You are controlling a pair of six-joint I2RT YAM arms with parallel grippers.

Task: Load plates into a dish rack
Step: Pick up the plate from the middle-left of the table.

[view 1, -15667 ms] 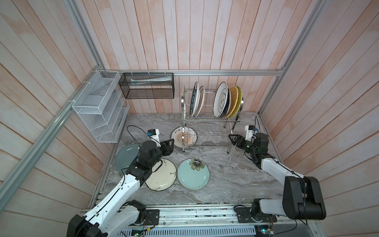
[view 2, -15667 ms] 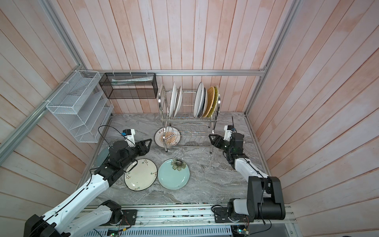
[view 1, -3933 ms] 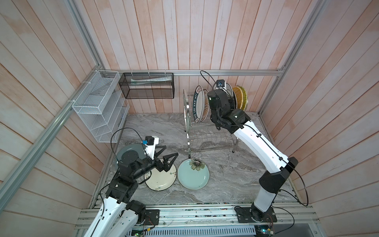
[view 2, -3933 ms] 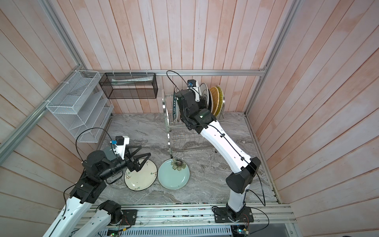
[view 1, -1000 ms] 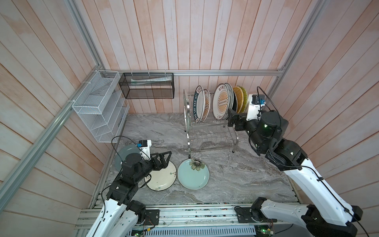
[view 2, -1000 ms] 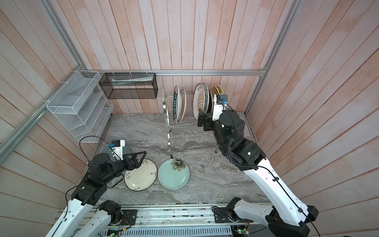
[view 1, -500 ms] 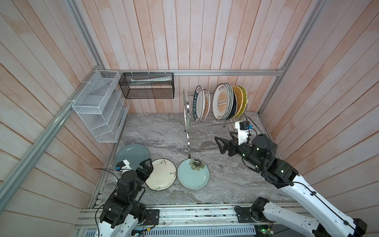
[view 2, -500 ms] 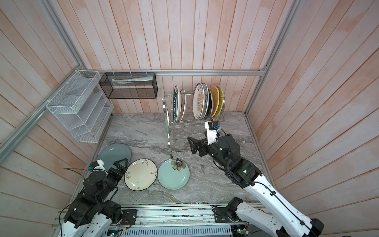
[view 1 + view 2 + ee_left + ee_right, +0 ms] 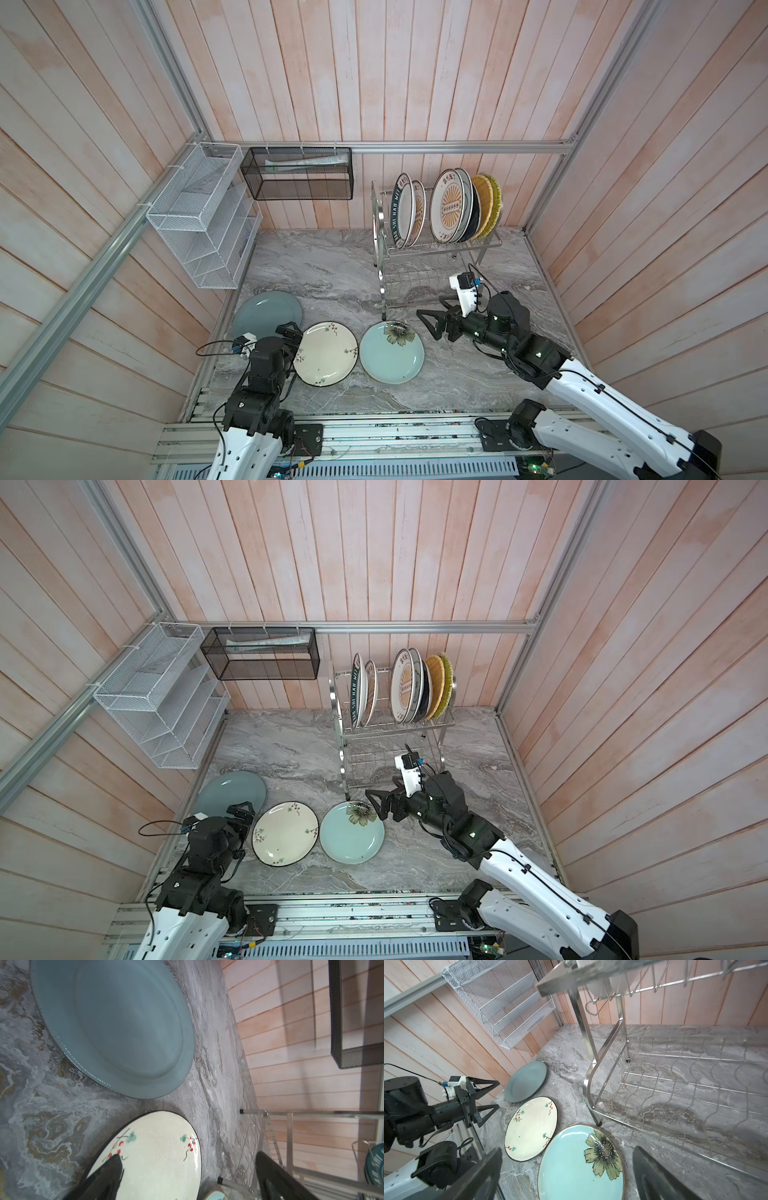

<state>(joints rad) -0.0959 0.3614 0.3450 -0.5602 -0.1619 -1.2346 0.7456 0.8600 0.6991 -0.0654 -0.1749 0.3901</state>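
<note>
The steel dish rack (image 9: 436, 257) stands at the back of the marble table, and its upper tier holds several upright plates (image 9: 451, 205). Its lower tier (image 9: 675, 1084) holds nothing. Three plates lie flat in front: a grey-blue one (image 9: 266, 311), a cream floral one (image 9: 326, 353) and a pale blue flowered one (image 9: 390, 353). My right gripper (image 9: 426, 324) hangs open just right of the pale blue plate (image 9: 571, 1167), empty. My left gripper (image 9: 291, 332) is open and empty between the grey-blue plate (image 9: 116, 1026) and the cream plate (image 9: 158, 1157).
A white mesh shelf (image 9: 199, 224) hangs on the left wall and a black mesh box (image 9: 297, 178) on the back wall. The rack's near leg (image 9: 598, 1122) stands close to the pale blue plate's far rim. Wooden walls close in three sides.
My right arm has risen and moved from the rack's right end to above the table by the pale blue plate. The left arm has drawn back toward its base. Both stay open.
</note>
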